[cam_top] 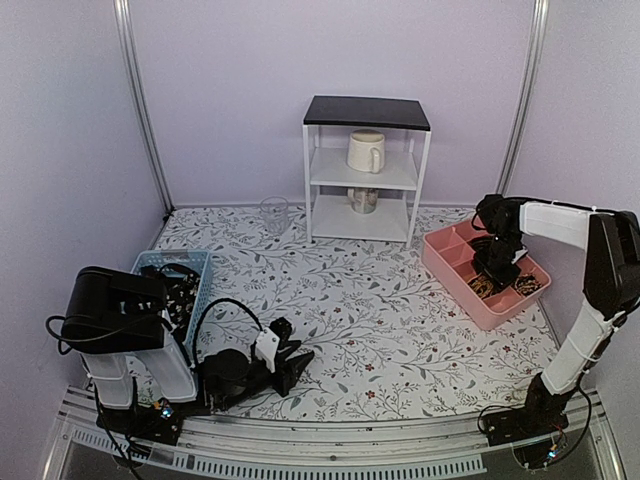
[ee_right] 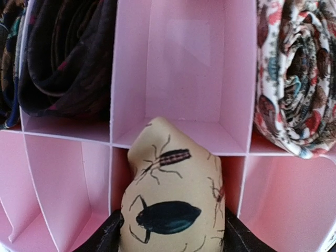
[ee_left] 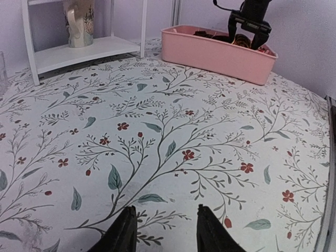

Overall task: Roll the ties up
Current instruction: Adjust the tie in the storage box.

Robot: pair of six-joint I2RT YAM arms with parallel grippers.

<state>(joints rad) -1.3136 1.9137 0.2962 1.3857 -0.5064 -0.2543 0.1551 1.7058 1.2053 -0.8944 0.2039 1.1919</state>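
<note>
The pink tray (ee_right: 178,79) lies under the right arm. The rolled bug-print tie (ee_right: 170,205) is pinched in the right gripper (ee_right: 170,239) over a middle cell, its long axis toward twelve o'clock. The left gripper (ee_left: 165,231) sits spread and empty, well apart at nine

The cream insect-print tie (ee_right: 170,210) is cut off at its lower end; the left arm (cam_top: 115,312) hides part of the blue basket (cam_top: 200,257).
</note>
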